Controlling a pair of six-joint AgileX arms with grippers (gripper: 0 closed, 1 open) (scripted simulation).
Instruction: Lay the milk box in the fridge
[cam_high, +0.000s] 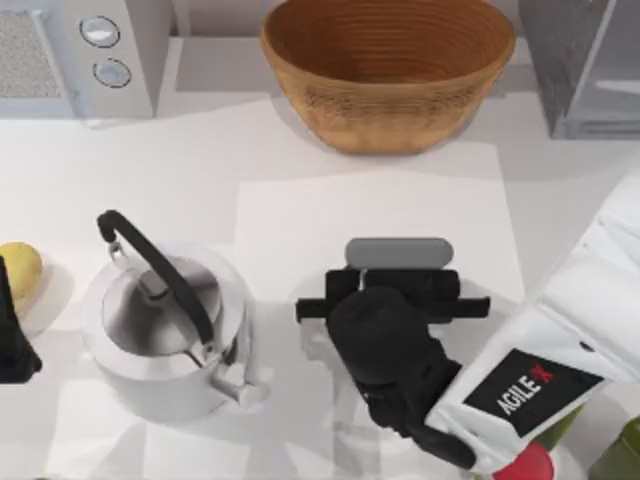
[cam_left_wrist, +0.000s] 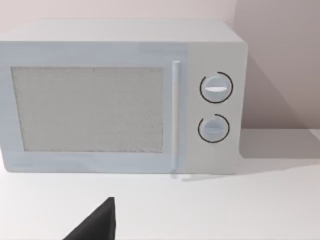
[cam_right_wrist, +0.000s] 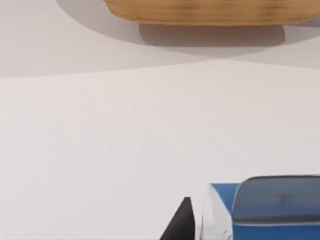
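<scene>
At the counter's (cam_high: 300, 170) far left edge the left end effector (cam_high: 12, 340) sits parked beside a yellow fruit (cam_high: 20, 272); whether its fingers are apart or together cannot be told. A light grey microwave (cam_high: 90, 50) stands at the back left. A silver kettle (cam_high: 170, 335) rests left of centre. A wicker basket (cam_high: 388, 70) sits at the back centre. The right end effector (cam_high: 395, 300) hangs over the counter's middle, right above the milk box (cam_right_wrist: 270, 210); its grip cannot be told. The fridge (cam_high: 585, 65) stands at the back right.
</scene>
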